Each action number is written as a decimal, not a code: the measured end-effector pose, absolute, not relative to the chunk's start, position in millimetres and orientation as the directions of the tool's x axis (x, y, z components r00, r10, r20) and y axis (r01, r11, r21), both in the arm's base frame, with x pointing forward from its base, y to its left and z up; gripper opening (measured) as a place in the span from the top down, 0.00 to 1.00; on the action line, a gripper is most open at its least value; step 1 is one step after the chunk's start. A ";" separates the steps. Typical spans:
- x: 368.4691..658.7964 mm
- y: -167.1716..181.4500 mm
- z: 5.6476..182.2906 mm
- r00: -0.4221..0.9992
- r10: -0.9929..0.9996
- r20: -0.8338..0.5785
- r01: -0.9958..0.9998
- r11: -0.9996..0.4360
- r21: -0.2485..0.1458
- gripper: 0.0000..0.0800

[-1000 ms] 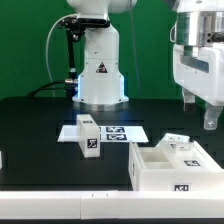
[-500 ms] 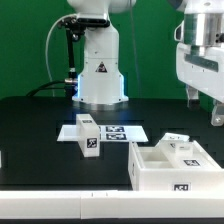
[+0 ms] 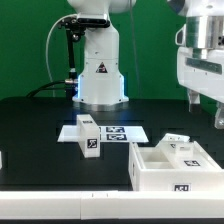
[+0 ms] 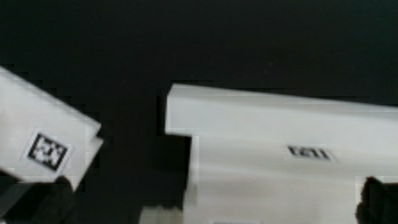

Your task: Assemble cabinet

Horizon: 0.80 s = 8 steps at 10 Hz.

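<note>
A: Backdrop?
B: Green backdrop (image 3: 30,40) across the whole rear, plain, evenly lit.
A: Bench?
B: Black table (image 3: 30,125), matte top. Pale grey strip (image 3: 60,205) runs along its near edge. The wrist view shows the black top too, blurred.

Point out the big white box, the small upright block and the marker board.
Big white box (image 3: 155,178), exterior view, front wall.
Small upright block (image 3: 88,141), exterior view, tagged front face.
Marker board (image 3: 138,130), exterior view, white right end.
</note>
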<state>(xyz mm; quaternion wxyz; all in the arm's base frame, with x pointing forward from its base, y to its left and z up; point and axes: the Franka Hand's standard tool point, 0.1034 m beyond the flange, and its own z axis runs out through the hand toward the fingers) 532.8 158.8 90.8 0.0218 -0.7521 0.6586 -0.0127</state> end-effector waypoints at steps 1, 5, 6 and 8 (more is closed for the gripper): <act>522.5 163.1 83.1 0.184 -0.983 -0.001 -0.982 -0.184 -0.052 0.00; 522.1 160.8 82.2 0.431 -0.902 0.015 -0.901 -0.431 -0.051 0.00; 521.5 160.4 81.2 0.416 -0.909 0.014 -0.907 -0.416 -0.065 0.00; 514.7 147.9 73.8 0.359 -0.933 0.008 -0.931 -0.359 -0.073 0.00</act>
